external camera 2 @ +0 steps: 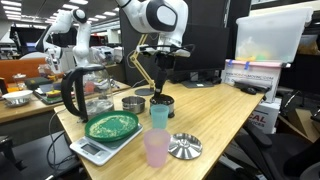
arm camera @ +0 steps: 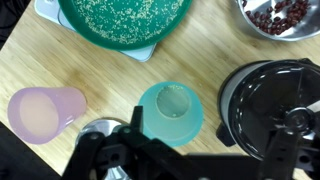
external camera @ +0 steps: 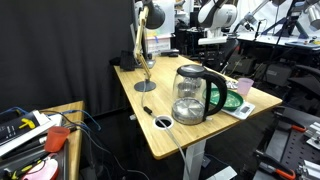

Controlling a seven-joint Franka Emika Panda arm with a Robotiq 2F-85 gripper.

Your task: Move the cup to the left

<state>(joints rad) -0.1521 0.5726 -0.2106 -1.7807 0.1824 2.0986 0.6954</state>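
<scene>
The teal cup (arm camera: 172, 112) stands upright on the wooden table, just below my gripper (arm camera: 215, 140) in the wrist view. The gripper is open, with its dark fingers spread to either side of the cup and not touching it. In an exterior view the cup (external camera 2: 159, 115) stands between the pink cup (external camera 2: 157, 148) and a black round pot (external camera 2: 160, 103), and my gripper (external camera 2: 160, 68) hangs just above it. The cup is empty.
The pink cup (arm camera: 45, 112) stands close beside the teal cup, with the black pot (arm camera: 270, 100) on its other side. A green plate on a scale (external camera 2: 112, 126), a glass kettle (external camera 2: 75, 90), a metal lid (external camera 2: 185, 146) and a metal bowl of red beans (arm camera: 285, 15) are nearby.
</scene>
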